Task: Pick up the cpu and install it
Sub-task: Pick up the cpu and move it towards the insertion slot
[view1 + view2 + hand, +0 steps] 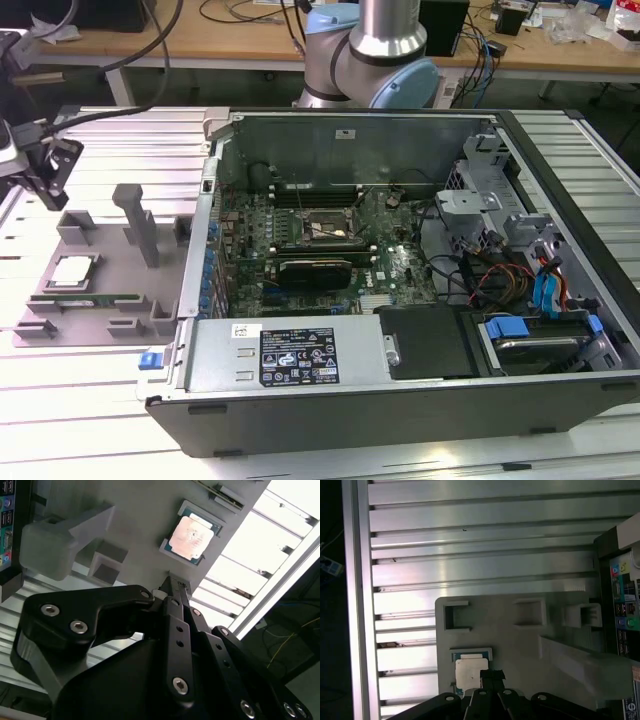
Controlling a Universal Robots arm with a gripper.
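- We found the cpu (192, 536) lying flat, shiny face up, in its square recess on the grey holder tray (115, 265), which stood outside the open computer case (400, 420), at the exterior view's left.
- The gripper (172, 586) hung over that tray, close to the cpu but apart from it. In both wrist views its tips pointed at the chip's near edge.
- We judged its jaws closed on each other, with nothing between them.
- On the motherboard, the dark metal-framed socket (320, 228) sat with no chip that we could make out, well apart from the tray.
- A green memory stick (105, 300) lay on the tray just beside the cpu.
- We reckoned the task was barely begun: the cpu was not yet grasped, so both the lifting and the seating in the socket remained undone.
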